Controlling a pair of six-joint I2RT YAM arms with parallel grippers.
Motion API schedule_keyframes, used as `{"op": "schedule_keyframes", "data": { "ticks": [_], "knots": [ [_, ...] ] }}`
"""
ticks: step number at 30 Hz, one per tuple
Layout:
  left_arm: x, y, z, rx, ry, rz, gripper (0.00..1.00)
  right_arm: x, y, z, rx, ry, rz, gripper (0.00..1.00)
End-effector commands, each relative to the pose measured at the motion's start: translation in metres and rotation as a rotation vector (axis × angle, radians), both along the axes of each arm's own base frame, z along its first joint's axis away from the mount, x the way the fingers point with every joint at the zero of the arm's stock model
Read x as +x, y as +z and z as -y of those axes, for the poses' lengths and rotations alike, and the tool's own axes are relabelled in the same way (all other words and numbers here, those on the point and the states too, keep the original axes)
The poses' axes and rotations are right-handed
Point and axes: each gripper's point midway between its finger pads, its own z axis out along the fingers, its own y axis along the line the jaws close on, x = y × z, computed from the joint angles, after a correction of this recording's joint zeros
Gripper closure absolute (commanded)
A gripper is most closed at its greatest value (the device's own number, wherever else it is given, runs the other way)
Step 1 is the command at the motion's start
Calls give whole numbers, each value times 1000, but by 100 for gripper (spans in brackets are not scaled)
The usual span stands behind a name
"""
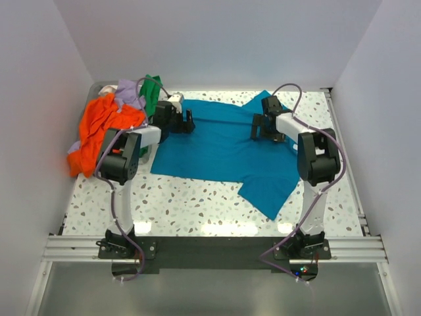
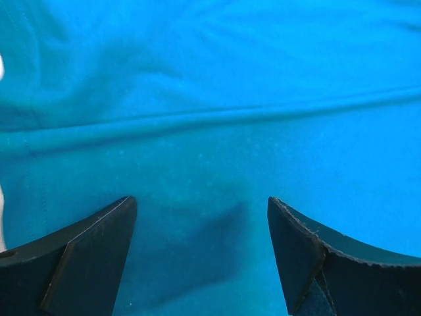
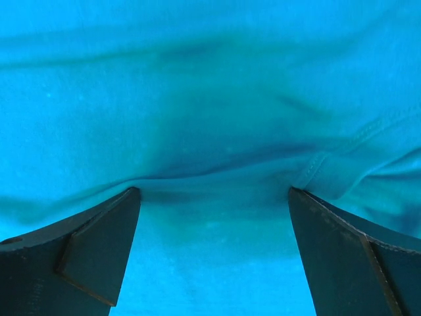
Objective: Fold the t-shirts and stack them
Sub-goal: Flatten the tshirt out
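Observation:
The large teal t-shirt [image 1: 217, 148] lies spread flat across the middle of the table. My left gripper [image 1: 187, 123] is open, low over its far left part; the left wrist view shows teal cloth [image 2: 210, 131] between the spread fingers [image 2: 99, 250]. My right gripper [image 1: 258, 128] is open over the shirt's far right part; its fingertips [image 3: 329, 230] touch a raised fold and a stitched hem [image 3: 329, 158]. The orange shirt [image 1: 99, 128], lavender shirt [image 1: 126, 92] and green shirt [image 1: 151, 92] lie bunched in a heap at the far left.
The speckled table [image 1: 197, 210] shows bare along the near side. White walls close in the left, back and right. A metal rail [image 1: 210, 249] carries the two arm bases at the near edge.

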Motion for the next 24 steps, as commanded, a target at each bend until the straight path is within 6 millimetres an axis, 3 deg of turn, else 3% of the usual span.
{"op": "schedule_keyframes", "data": {
  "ticks": [1,6,10,11,12,13,15,16,21,22,24],
  "knots": [
    [7,-21,-13,25,31,-83,14,-2,-23,12,-31,-21,-90,1],
    [31,-10,-9,30,25,-34,15,17,-17,14,-25,-9,-88,1],
    [25,9,-19,55,58,19,16,25,-3,7,13,11,-52,1],
    [25,34,-21,53,71,69,16,27,6,5,26,16,-26,1],
    [22,42,-27,67,101,90,16,28,11,3,35,21,-14,1],
    [9,58,-30,72,116,122,16,28,15,3,42,23,-7,1],
    [-5,72,-40,105,176,160,16,28,31,1,52,29,27,1],
    [-24,81,-39,112,179,179,16,27,34,0,56,34,35,1],
    [-79,90,-57,99,271,212,18,18,64,-1,82,45,109,1],
    [-99,86,-64,98,285,208,20,17,67,-2,92,50,119,1],
    [-116,83,-73,82,324,214,22,13,68,-6,113,64,126,1]
  ]
}}
